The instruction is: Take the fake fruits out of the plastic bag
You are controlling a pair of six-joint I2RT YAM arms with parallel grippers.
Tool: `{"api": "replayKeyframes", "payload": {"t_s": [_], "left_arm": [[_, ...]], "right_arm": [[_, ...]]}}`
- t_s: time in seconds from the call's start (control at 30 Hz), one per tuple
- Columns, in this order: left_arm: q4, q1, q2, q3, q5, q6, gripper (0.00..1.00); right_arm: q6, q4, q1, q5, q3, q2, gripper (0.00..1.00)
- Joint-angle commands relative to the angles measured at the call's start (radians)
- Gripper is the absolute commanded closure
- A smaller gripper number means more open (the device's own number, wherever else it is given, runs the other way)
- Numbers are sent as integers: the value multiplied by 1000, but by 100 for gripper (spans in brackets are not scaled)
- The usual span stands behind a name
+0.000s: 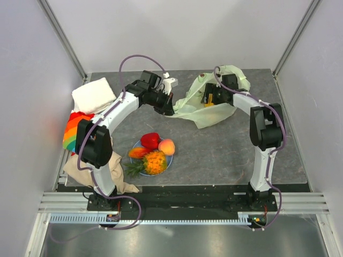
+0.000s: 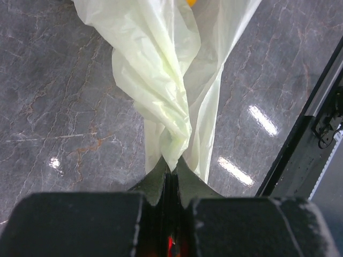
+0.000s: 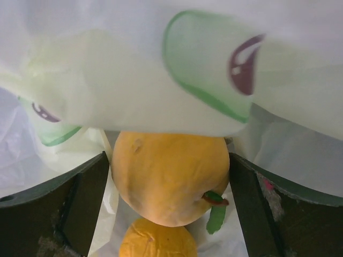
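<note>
Left gripper (image 2: 171, 167) is clamped tight on a twisted edge of the bag (image 1: 210, 115), which lies crumpled at the far middle of the table (image 1: 230, 155). Right gripper (image 3: 169, 158) is deep inside the bag with its jaws spread wide. A yellow-orange fruit (image 3: 166, 182) fills the gap between the fingers, though I cannot tell whether they touch it. A smaller orange fruit (image 3: 158, 241) lies just beside it. Nearer, on a blue plate (image 1: 171, 159), sit a red pepper (image 1: 150, 140), a peach (image 1: 166, 146), a pineapple (image 1: 155, 162) and an orange piece (image 1: 138, 152). Along the left edge lie a white cloth (image 1: 94, 95), a striped cloth (image 1: 74, 129) and a beige cloth (image 1: 75, 170).
</note>
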Motion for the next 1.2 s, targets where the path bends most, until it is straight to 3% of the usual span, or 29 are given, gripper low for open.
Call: {"api": "replayKeyframes", "payload": {"t_s": [0.0,0.37,0.67,0.73,0.83,0.87,0.93,1.17], "left_arm": [[-5,-11,-45,-8,-32,54,98],[-25,-35,-61,-37,-46,86,98],[-31,-43,-61,-29,-37,82,98],[-32,-45,-56,-23,-37,79,98],[-32,-45,-51,-12,-49,76,99],[-32,-46,-47,-5,-55,71,98],[-29,-45,-45,2,-65,63,98],[1,-40,-8,51,-103,-44,99]], "right_arm": [[160,104,-60,-140,6,26,2],[322,246,-93,-234,-43,54,2],[263,182,-78,-92,0,83,2],[231,168,-71,-108,2,83,9],[195,144,-73,-114,3,49,28],[189,144,-73,-151,5,36,39],[184,141,-84,-199,8,-23,46],[240,168,-110,-582,-12,-127,46]]}}
